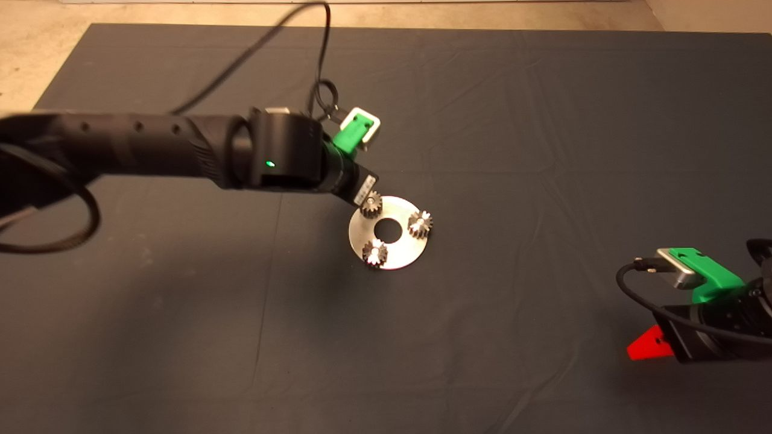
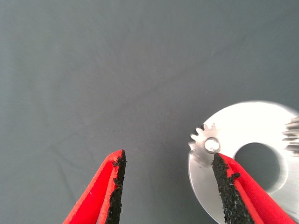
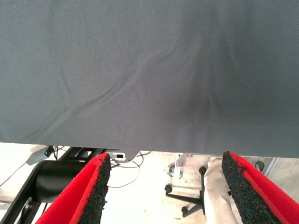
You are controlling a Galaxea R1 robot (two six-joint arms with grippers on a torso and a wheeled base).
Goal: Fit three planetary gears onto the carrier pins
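Left tool: red fingers with black pads part open, holding nothing; one pad sits just beside a small dark toothed metal gear seated on a short silver pin. In the head view this tool's arm enters from the left edge and ends over the upper left rim of the flat round silver disc, at picture centre.

Three small toothed metal gears, one on each pin of the disc: upper left, right, lower, ringed around the large central hole.

Disc lies flat on the dark grey mat covering the tabletop.

Right tool: lower right of the head view, well apart from the disc; fingers part open, empty.
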